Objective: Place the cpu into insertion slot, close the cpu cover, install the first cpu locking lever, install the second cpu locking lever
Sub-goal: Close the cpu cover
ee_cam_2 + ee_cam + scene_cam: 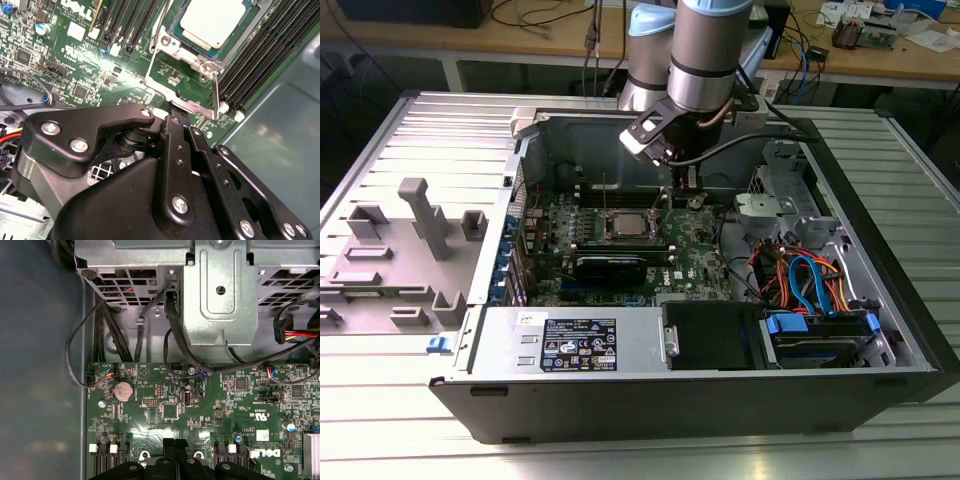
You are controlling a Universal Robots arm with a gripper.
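Silver-grey cpu [212, 20] sits in the insertion slot [176, 31], to the left of the claw [175, 119], its tips pinched together, holding nothing visible.

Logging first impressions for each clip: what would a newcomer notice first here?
The grey arm angled down into the open computer case, its black gripper close over the green motherboard. Next, the silver cpu lying in the insertion slot near the gripper, and blue and orange cables at the exterior view's right.
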